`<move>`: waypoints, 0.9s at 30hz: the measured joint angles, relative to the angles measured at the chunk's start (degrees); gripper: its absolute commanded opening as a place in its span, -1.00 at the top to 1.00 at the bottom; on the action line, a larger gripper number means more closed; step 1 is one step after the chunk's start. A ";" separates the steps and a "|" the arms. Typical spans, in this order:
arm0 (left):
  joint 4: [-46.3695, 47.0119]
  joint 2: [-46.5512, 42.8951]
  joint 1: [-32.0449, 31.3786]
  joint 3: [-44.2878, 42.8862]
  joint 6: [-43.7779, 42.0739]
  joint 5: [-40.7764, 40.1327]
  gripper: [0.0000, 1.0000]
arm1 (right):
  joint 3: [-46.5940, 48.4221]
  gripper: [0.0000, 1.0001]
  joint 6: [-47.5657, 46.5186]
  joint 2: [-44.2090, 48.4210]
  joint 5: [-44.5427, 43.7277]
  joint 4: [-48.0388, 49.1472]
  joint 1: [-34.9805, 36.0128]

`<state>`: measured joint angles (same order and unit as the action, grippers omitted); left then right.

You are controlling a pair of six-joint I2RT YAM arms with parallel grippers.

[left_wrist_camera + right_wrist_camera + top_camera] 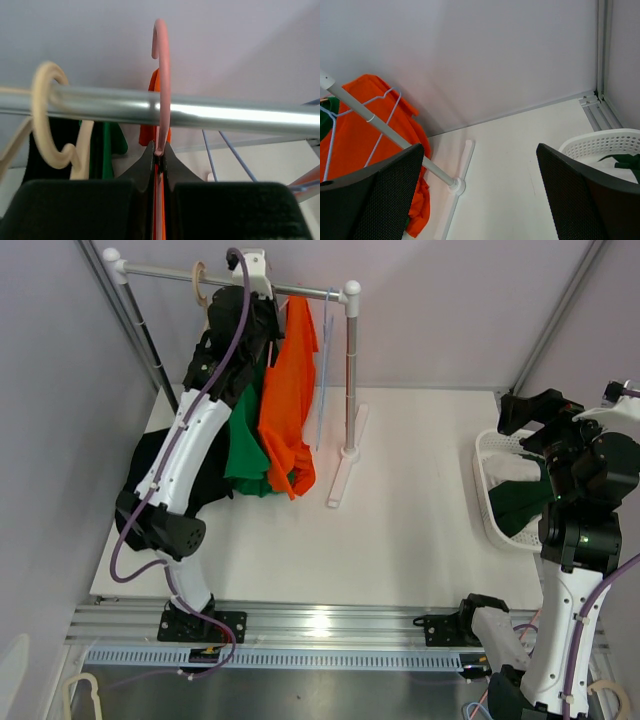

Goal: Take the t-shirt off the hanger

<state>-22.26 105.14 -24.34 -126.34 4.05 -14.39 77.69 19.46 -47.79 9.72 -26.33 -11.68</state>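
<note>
Pink hanger point(162, 75) neck pinched in your left end effector point(159, 149) | rail point(240, 114) just above it: lift straight until hook clears | right end effector point(480, 192) wide, empty

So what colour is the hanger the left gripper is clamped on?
The hanger is pink; the left wrist view shows it best.

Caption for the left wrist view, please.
Left jaws shut on the pink hanger just below the rail, orange t-shirt behind.

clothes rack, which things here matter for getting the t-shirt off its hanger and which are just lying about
In the job: orange t-shirt, pink hanger, left end effector, rail.
Lying about: green shirt, cream hanger, blue wire hanger, white basket.
</note>
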 measured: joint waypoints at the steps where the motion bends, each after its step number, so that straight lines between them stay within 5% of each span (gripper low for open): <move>1: -0.46 0.09 0.07 -1.36 0.00 0.07 0.99 | 0.00 -0.99 0.00 -0.04 0.44 0.02 0.02; 14: -5.07 -4.28 0.09 -5.64 1.90 -1.70 0.99 | 0.00 -0.99 -0.96 -1.60 10.14 1.27 8.52; 20: -12.59 -7.08 -0.07 -3.56 8.74 -6.51 0.99 | -1.73 -0.99 -5.07 -3.56 13.00 4.13 30.58; 27: -17.99 -16.13 -3.30 7.78 15.28 -11.58 0.99 | -9.40 -0.99 -9.73 -10.86 1.11 11.65 61.72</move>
<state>-40.25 89.01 -27.64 -118.56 19.33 -25.98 68.29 9.74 -58.65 10.83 -14.68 50.04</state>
